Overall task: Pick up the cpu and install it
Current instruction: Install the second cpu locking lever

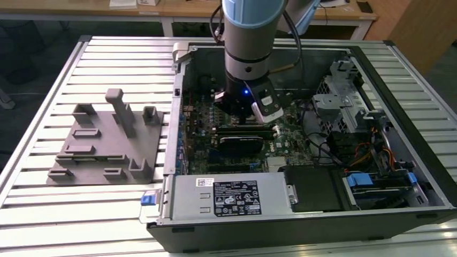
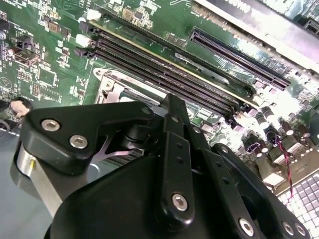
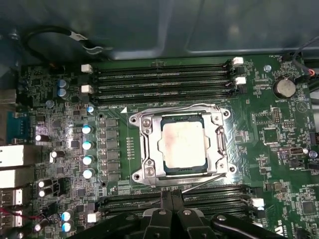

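CPU seated in the motherboard socket, arm poised over it.

The cpu lies flat inside the socket frame on the motherboard, between two banks of memory slots. The gripper sits just beside the socket, fingers pressed together and holding nothing. In the exterior view the arm reaches down into the open computer case; a grey fixture block lies well apart at that view's left.

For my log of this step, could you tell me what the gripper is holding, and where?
Nothing: the gripper is shut on no object, and the cpu sits in its socket.
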